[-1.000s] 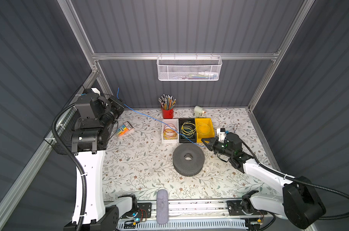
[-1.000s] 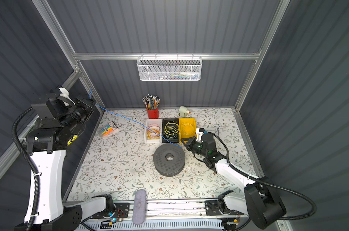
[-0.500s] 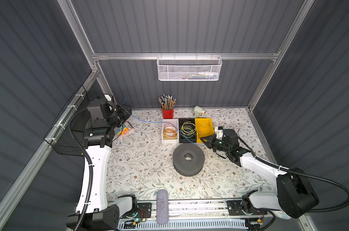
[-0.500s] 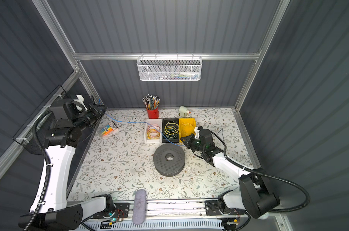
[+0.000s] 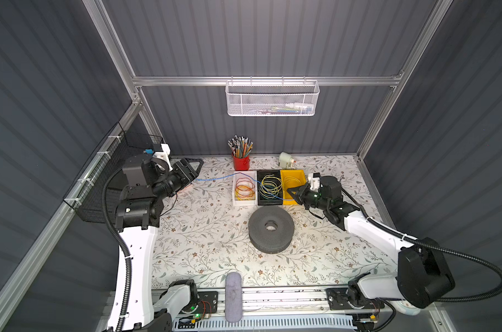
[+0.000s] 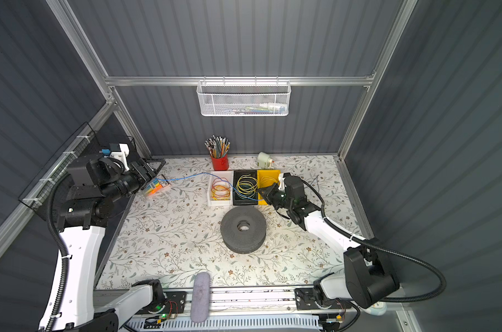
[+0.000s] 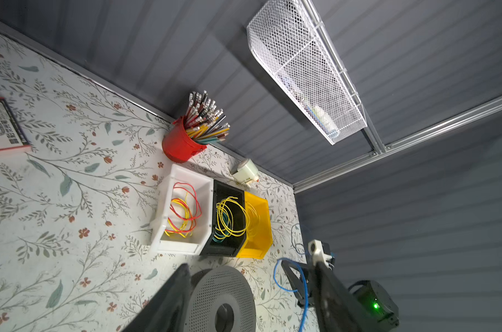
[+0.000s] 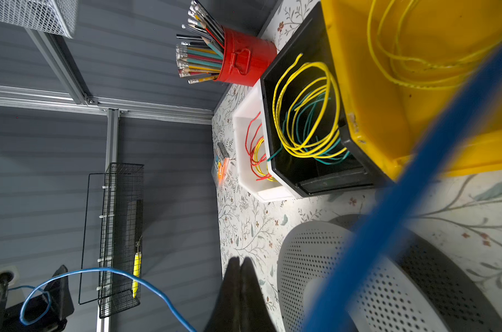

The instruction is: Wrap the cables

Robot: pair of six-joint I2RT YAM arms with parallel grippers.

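The blue cable (image 5: 215, 178) arches through the air well above the table, from beside my left gripper (image 5: 194, 171) across the white and black bins to my right gripper (image 5: 289, 191). My left gripper's jaws are spread open, with nothing between its fingers (image 7: 169, 299); the cable's end lies just below them. The right gripper (image 8: 239, 260) is shut, fingertips pressed together. The cable (image 7: 275, 276) loops around it, and the pinch point itself is hidden. A blurred stretch of cable (image 8: 416, 186) crosses close in front of the right wrist camera.
A grey perforated disc (image 5: 270, 230) lies mid-table in front of the white bin (image 5: 234, 198), the black bin (image 5: 268, 202) and the yellow bin (image 5: 298, 174), all holding coiled wires. A red pencil cup (image 5: 241, 163), a highlighter pack (image 6: 156, 186) and a black wire basket (image 5: 100, 184) stand near the left arm.
My left arm came down from high on the left and its gripper opened, letting go of the cable. The cable went from a taut raised line to a slack one. The right gripper stayed shut.
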